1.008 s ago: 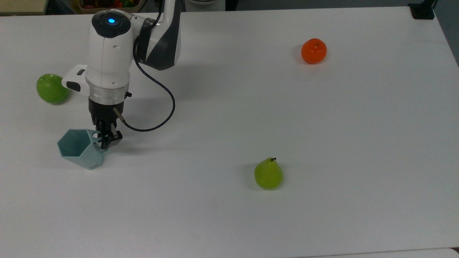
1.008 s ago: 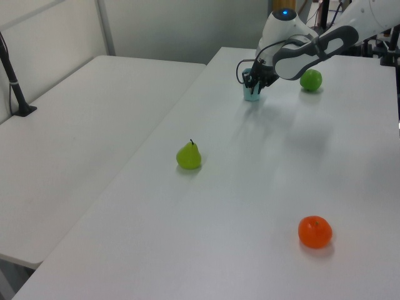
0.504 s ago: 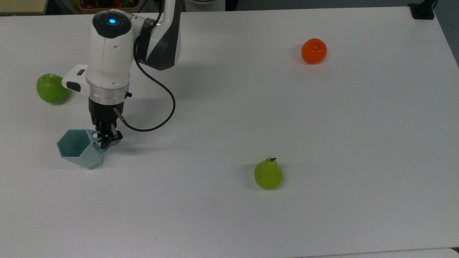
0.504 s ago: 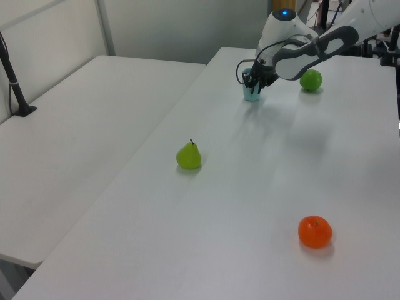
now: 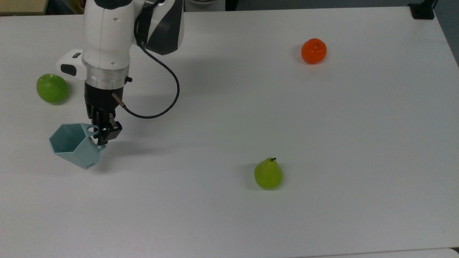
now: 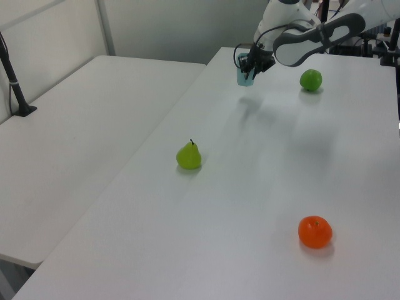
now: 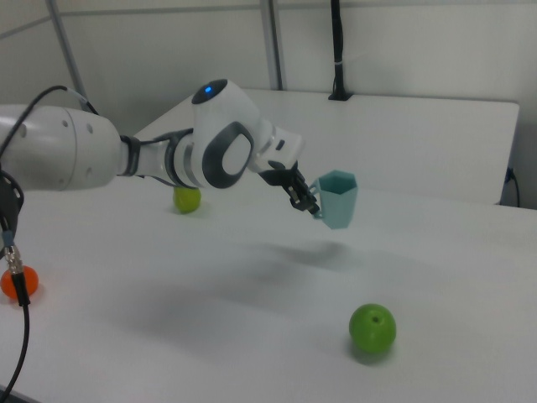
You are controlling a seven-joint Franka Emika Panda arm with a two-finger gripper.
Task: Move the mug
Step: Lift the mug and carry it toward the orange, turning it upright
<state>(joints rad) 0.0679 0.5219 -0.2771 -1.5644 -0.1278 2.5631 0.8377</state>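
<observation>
The pale blue-grey faceted mug [image 5: 73,145] [image 6: 242,60] [image 7: 337,199] hangs in the air above the white table [image 5: 251,118], slightly tilted, its hexagonal mouth facing up. My gripper [image 5: 101,133] [image 6: 250,65] [image 7: 309,201] is shut on the mug's looped side handle. In the right view, the mug's shadow lies on the table well below it. In the top view the mug is at the left side of the table.
A green apple [image 5: 52,88] [image 6: 310,80] [image 7: 372,328] lies near the mug. A green pear [image 5: 268,173] [image 6: 189,155] [image 7: 188,199] sits mid-table and an orange [image 5: 313,51] [image 6: 314,231] [image 7: 17,281] farther off. A second table [image 6: 75,125] adjoins in the left view's left.
The arm has risen and lifted the mug off the table. In the top view the mug has shifted a little to the left and looks larger.
</observation>
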